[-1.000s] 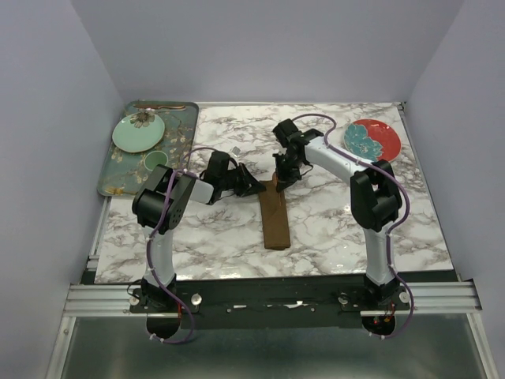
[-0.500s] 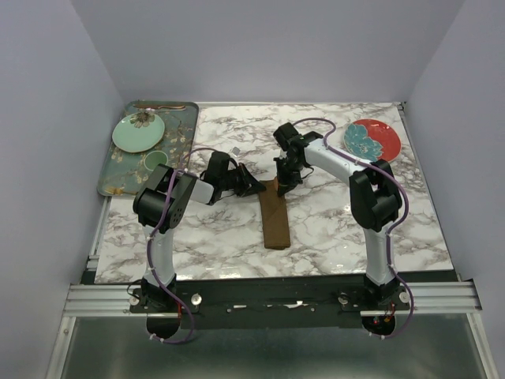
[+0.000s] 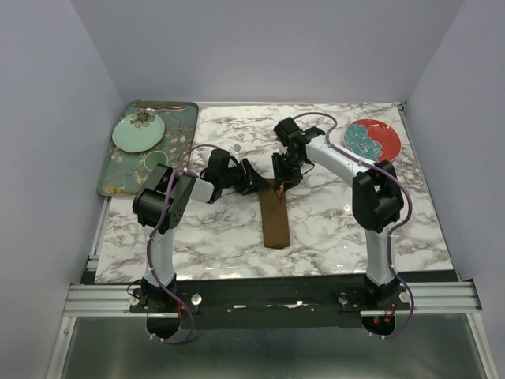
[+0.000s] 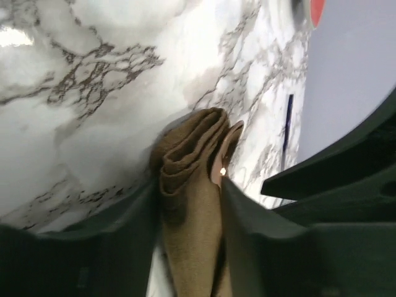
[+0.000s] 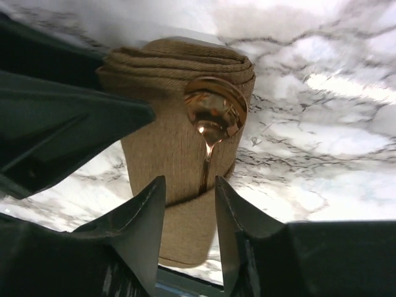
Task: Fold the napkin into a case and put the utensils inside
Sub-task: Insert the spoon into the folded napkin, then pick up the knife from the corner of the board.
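Note:
The napkin (image 3: pixel 275 217) lies folded as a narrow brown case in the middle of the marble table. The copper-brown utensil (image 5: pixel 215 112) rests on the case's far end, bowl up, with its handle tucked under a fold. My right gripper (image 5: pixel 189 184) hovers just short of that handle, open, and touches nothing. My left gripper (image 4: pixel 189 207) straddles the layered end of the napkin (image 4: pixel 192 185), its fingers slightly apart from the cloth. A thin dark blue stick (image 4: pixel 288 124) lies on the marble beyond. In the top view both grippers (image 3: pixel 256 180) (image 3: pixel 282 178) meet at the case's far end.
A dark green floral tray (image 3: pixel 180 110) sits at the far left and holds a mint plate (image 3: pixel 138 132) and a green cup (image 3: pixel 155 161). At the far right is a red plate (image 3: pixel 372 139). The right arm's black links fill the right side of the left wrist view.
Both grippers have opened. The right one has let go of the copper utensil, which now rests in the case. The left one has loosened around the napkin's end and shifted slightly away.

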Controlling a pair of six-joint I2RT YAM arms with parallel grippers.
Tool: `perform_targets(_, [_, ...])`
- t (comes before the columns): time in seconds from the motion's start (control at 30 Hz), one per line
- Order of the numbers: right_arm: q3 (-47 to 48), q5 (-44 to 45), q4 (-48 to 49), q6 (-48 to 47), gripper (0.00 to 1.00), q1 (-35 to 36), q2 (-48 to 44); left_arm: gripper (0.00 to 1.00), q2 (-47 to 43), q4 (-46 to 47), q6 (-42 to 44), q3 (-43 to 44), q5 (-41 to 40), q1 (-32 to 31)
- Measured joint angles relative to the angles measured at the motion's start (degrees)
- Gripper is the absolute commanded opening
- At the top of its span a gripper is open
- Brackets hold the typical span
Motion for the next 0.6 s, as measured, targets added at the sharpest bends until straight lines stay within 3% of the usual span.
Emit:
perform_targets(0.07, [1.16, 0.39, -0.11, -2.40, 0.52, 0.00, -1.25, 0.75, -0.42, 0.24, 0.33, 0.63, 0.11, 0.00])
perform_targets(0.17, [1.31, 1.77, -0.09, -7.50, 0.64, -0.70, -5.51, 0.99, -2.19, -0.94, 1.86, 0.85, -0.46, 0.37])
perform_targets(0.3, [-0.55, 2.01, -0.28, -15.85, 0.78, -4.87, -14.60, 0.99, -6.08, -4.79, 5.31, 0.92, -1.55, 2.64])
perform_targets(0.4, [-3.98, 0.90, -1.22, -23.56, 0.86, -12.70, -22.45, 0.99, -10.19, -9.90, 10.69, 1.14, -2.67, 5.33])
perform_targets(0.6, [-17.73, -1.25, -5.42, -37.22, 0.85, -31.74, -36.00, 0.99, -19.21, -21.66, 25.75, 4.26, -5.05, 7.78])
